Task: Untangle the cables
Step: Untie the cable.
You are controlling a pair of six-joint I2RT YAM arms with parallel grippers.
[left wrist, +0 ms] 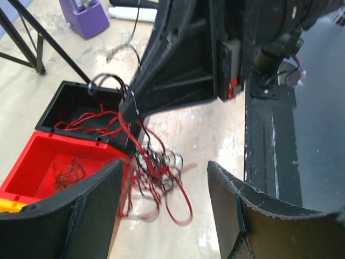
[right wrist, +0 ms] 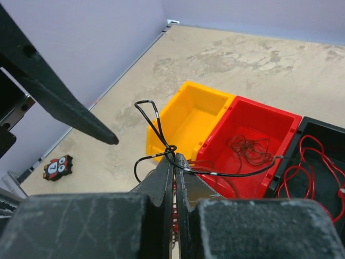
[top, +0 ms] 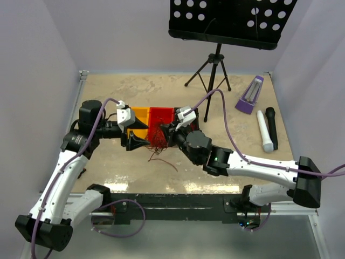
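Pale lilac walls (top: 32, 54) close in a mottled beige desk (top: 135, 86). A black music stand (top: 215, 59) stands at the desk's far edge. A purple metronome (top: 250, 94), a white microphone (top: 264, 132) and a black microphone (top: 271, 127) lie toward the far right corner. Near the middle of the desk three open bins sit side by side, touching: a yellow bin (right wrist: 207, 93), a red bin (right wrist: 269, 106) and a black bin (right wrist: 323, 125). The cables (left wrist: 156, 172) form a knotted clump of thin red and dark strands hanging just off the near side of the bins, with loose red ends dangling above the desk toward the near edge. More red strands lie in the black bin, and a small dark coil rests in the red bin. The right pincer (right wrist: 173, 162) has its fingers pressed together on the top of the clump, pinching dark and red strands, and a dark loop sticks up past the tips. The left pincer (left wrist: 166, 167) is spread wide and grips nothing. The clump hangs just beyond its fingertips (left wrist: 91, 205), blurred, so I cannot tell whether any strand touches them.
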